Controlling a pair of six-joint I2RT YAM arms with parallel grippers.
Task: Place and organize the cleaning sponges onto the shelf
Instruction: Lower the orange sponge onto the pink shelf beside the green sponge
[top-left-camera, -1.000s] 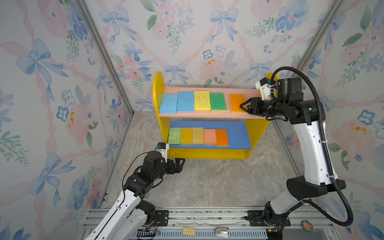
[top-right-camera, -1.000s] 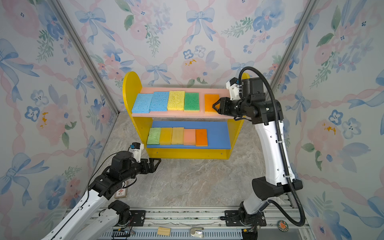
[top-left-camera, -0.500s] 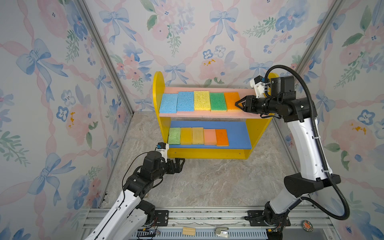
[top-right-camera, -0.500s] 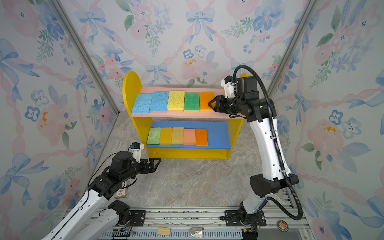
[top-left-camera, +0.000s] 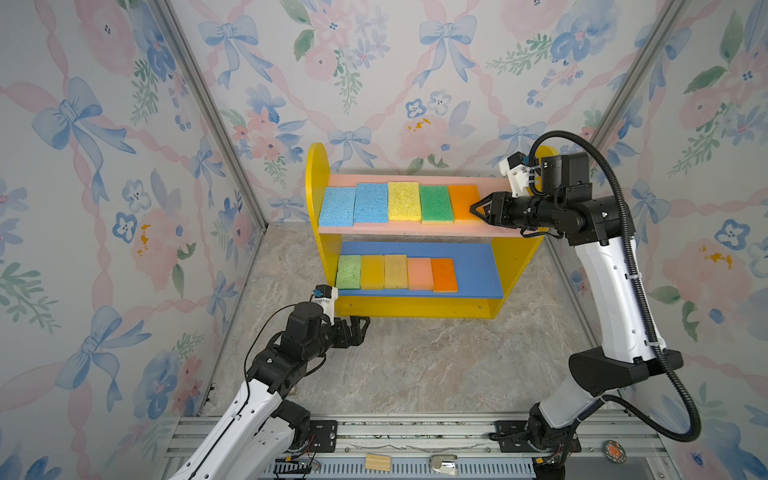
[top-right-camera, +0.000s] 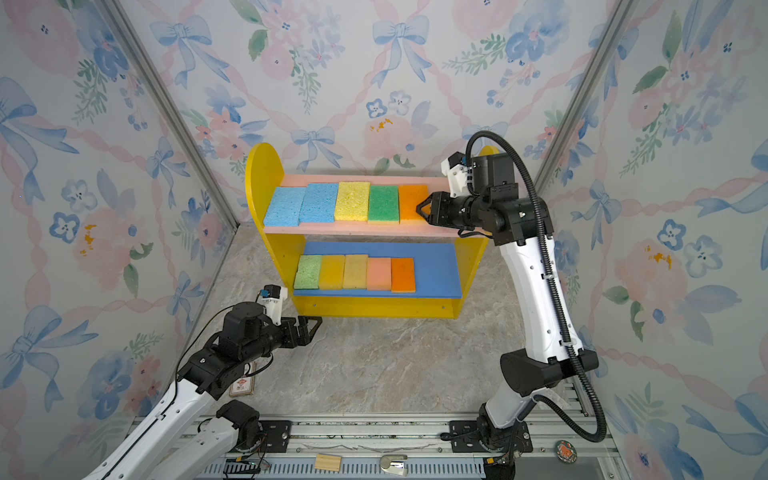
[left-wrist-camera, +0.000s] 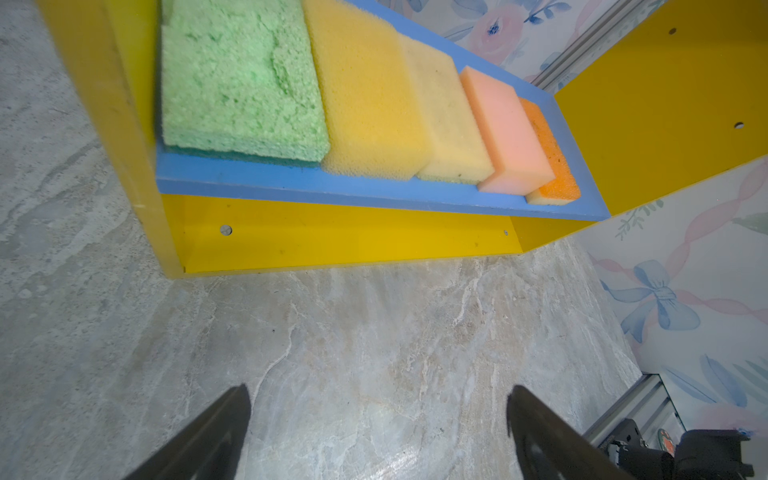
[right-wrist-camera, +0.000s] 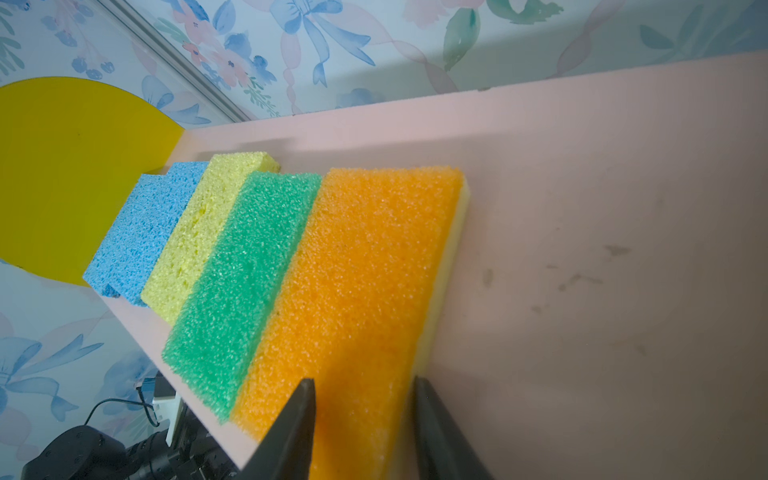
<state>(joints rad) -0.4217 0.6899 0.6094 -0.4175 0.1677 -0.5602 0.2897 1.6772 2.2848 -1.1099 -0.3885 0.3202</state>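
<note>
Upper orange sponge hides partly behind half-spread right gripper; left gripper spread wide.

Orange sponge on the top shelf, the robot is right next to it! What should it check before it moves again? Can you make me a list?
1. The orange sponge lies flat on the pink board, snug against the green sponge: ok.
2. The right gripper has its jaws apart, not clamped on the orange sponge: ok.
3. The right gripper is free of the orange sponge, so pulling back won't drag it: cannot tell.
4. Five sponges sit in a row on the pink board, another five on the blue board: ok.
5. The left gripper is open, empty and low in front of the shelf: ok.
</note>
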